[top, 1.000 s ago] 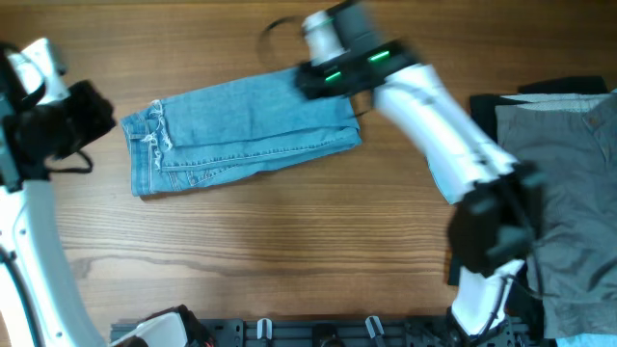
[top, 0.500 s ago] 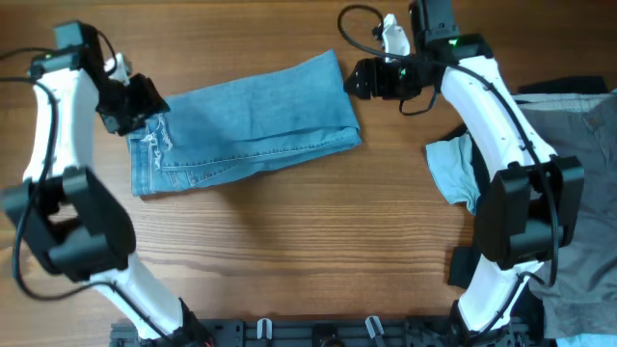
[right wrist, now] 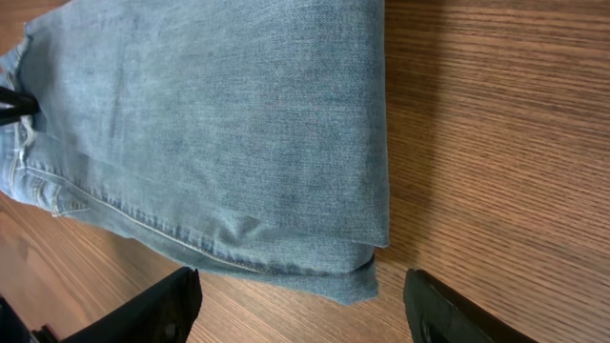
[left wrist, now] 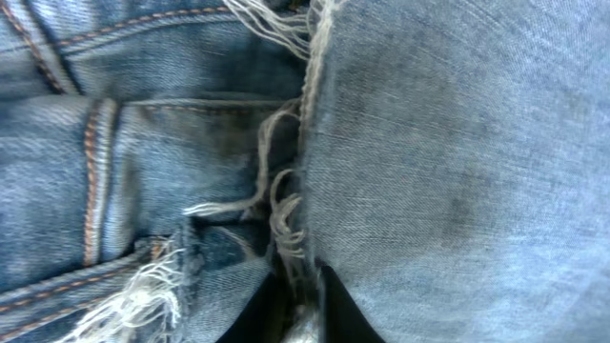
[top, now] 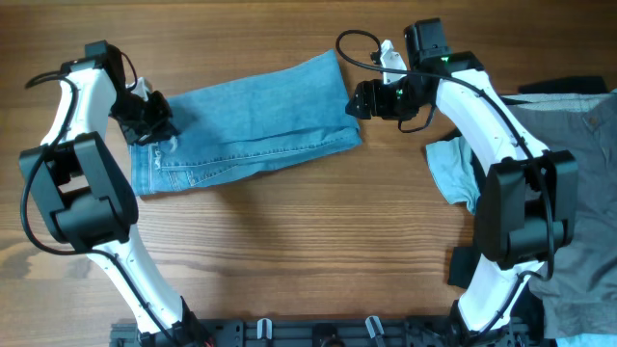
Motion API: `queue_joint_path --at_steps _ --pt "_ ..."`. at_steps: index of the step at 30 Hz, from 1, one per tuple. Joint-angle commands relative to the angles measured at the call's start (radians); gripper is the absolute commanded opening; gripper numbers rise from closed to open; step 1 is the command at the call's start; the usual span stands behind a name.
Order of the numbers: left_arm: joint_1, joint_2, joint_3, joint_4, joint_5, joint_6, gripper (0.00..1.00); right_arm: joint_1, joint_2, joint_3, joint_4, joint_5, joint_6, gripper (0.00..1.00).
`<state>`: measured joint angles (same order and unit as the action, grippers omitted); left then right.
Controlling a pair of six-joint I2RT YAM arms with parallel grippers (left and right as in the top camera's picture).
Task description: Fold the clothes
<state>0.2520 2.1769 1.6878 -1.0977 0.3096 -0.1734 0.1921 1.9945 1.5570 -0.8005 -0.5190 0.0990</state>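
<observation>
Left gripper (top: 152,123) sits on the frayed end of the folded jeans (top: 253,123); its wrist view shows denim and loose threads up close, and the jaws are nearly shut. Right gripper (top: 359,100), jaws spread and empty, faces the jeans' folded edge just ahead.

Robot lab bench, this one, no home. A white-and-black left arm (top: 77,92) and right arm (top: 482,106) stand by a black rail (top: 318,333) at the edge of a wood-grain worktop (top: 289,241), with a heap of garments (top: 569,164) at its right edge.
</observation>
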Motion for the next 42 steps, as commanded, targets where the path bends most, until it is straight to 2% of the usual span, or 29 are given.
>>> queue_joint_path --at_steps 1,4,7,12,17,19,22,24,25,26,30,32,34,36,38,42 --pt "-0.006 0.008 0.005 -0.020 0.080 -0.005 0.04 0.001 0.012 -0.008 0.004 0.007 -0.018 0.72" --pt "0.015 -0.033 0.033 -0.083 0.088 -0.022 0.04 0.001 0.012 -0.008 0.001 0.007 -0.018 0.70" --pt "0.035 -0.164 0.091 -0.174 0.090 -0.021 0.04 0.001 0.012 -0.008 -0.002 0.007 -0.016 0.69" --pt "0.036 -0.332 0.093 -0.231 0.079 -0.022 0.04 0.001 0.012 -0.008 -0.005 0.036 0.017 0.69" --pt "0.034 -0.348 0.090 -0.337 -0.035 -0.022 0.04 0.001 0.012 -0.008 -0.005 0.060 0.035 0.69" --pt "0.032 -0.348 0.072 -0.332 -0.093 -0.023 0.04 0.001 0.012 -0.008 -0.005 0.060 0.035 0.69" --pt "0.034 -0.348 0.008 -0.327 -0.129 -0.026 0.10 0.001 0.012 -0.008 -0.004 0.060 0.035 0.70" --pt "0.034 -0.348 -0.037 -0.316 -0.129 -0.026 0.26 0.001 0.012 -0.008 -0.004 0.060 0.035 0.70" --pt "0.034 -0.348 -0.058 -0.308 -0.129 -0.026 0.40 0.001 0.012 -0.008 -0.004 0.060 0.035 0.70" --pt "0.034 -0.348 -0.080 -0.291 -0.129 -0.026 0.45 0.001 0.012 -0.008 -0.004 0.060 0.035 0.70" --pt "0.035 -0.348 -0.155 -0.182 -0.223 -0.040 0.49 0.001 0.012 -0.008 -0.005 0.060 0.034 0.73" --pt "0.035 -0.348 -0.201 -0.106 -0.283 -0.048 0.54 0.001 0.012 -0.008 -0.005 0.060 0.034 0.74" --pt "0.035 -0.348 -0.256 -0.016 -0.280 -0.047 0.59 0.001 0.012 -0.008 -0.005 0.060 0.035 0.74" --pt "0.034 -0.347 -0.326 0.081 -0.269 -0.047 0.60 0.001 0.012 -0.008 -0.005 0.060 0.034 0.74" --pt "0.035 -0.346 -0.392 0.170 -0.190 -0.044 0.60 0.001 0.012 -0.008 -0.004 0.060 0.035 0.74" --pt "0.035 -0.341 -0.509 0.295 -0.152 -0.045 0.51 0.001 0.012 -0.008 -0.005 0.060 0.035 0.74"
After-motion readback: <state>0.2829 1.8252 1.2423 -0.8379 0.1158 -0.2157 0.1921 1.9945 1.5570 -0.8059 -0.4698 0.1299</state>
